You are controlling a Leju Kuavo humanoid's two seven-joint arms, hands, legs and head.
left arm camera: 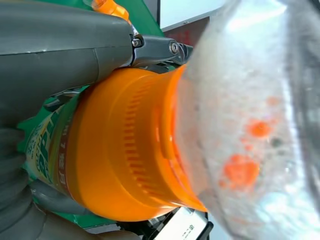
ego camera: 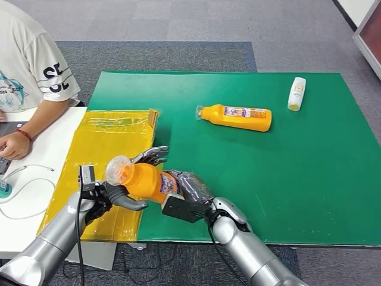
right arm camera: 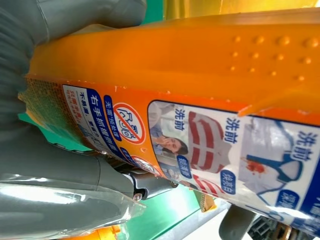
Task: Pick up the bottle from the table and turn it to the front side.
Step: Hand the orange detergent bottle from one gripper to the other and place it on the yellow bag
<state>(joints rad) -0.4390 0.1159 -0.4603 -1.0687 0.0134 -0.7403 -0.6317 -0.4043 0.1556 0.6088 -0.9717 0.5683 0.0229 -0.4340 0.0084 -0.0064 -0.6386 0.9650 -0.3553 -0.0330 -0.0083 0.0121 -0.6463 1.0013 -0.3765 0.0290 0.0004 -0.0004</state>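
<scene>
An orange bottle [ego camera: 144,180] with a clear cap is held lying sideways above the table's near edge, cap pointing left. My left hand [ego camera: 121,189] is open around its neck end, thumb under and fingers [ego camera: 150,156] over it. My right hand [ego camera: 191,189] grips its base end. The left wrist view shows the orange shoulder [left arm camera: 124,145] and clear cap [left arm camera: 256,125] close up. In the right wrist view the bottle's printed label [right arm camera: 211,145] faces the camera, my thumb [right arm camera: 86,172] at the plain orange side. A second orange bottle [ego camera: 236,117] lies on the green mat [ego camera: 278,179], far from both hands.
A small white bottle [ego camera: 296,93] lies at the mat's far right. A yellow plastic sheet [ego camera: 103,143] covers the left part. A person [ego camera: 27,65] sits at the white table [ego camera: 40,161] on the left, hand near cables.
</scene>
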